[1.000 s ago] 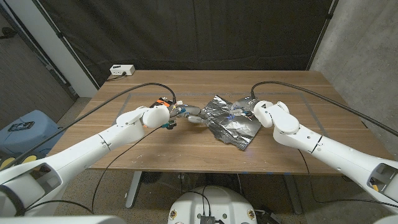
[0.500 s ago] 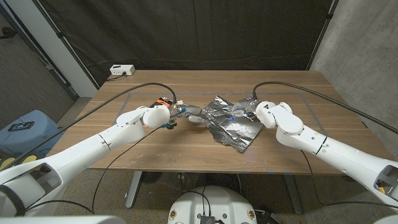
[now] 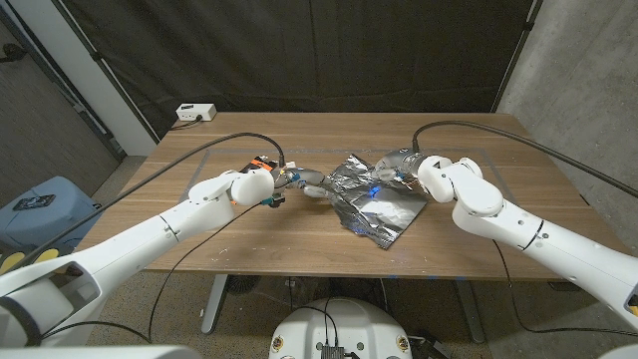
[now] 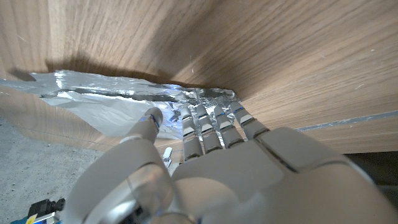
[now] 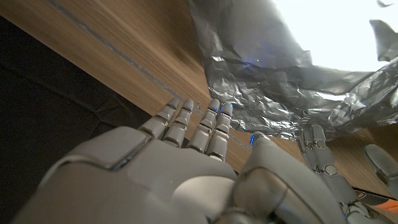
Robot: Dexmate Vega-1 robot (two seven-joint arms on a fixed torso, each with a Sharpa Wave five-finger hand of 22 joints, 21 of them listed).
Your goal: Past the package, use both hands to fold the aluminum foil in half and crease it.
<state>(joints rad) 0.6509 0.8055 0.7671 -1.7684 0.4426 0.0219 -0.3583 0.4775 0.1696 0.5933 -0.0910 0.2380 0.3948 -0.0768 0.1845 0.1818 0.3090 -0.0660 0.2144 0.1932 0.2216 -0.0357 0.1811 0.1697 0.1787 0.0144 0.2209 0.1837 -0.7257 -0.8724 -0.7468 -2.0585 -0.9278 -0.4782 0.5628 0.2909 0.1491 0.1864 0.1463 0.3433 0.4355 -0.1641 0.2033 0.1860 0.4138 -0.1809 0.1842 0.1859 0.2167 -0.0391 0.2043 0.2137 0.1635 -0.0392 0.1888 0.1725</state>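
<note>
We see the crinkled silver aluminum foil sheet (image 3: pixel 374 194) lying diagonally on the wooden table (image 3: pixel 478 140), left hand (image 3: pixel 299 183) pressing its edge, right hand (image 3: pixel 399 166) raised above its right edge; whether the left actually grips it, we cannot tell.

A wooden table (image 3: pixel 299 244) with faint tape lines on its top is set mid-frame in front of a black curtain (image 3: pixel 299 50) covering the upper part of the picture. A grey concrete wall (image 3: pixel 588 90) is seen at the right, and a white power strip (image 3: pixel 195 113) sits at the table's upper left corner. A blue bin (image 3: pixel 45 204) stands on the grey floor (image 3: pixel 469 319) at the left edge.
</note>
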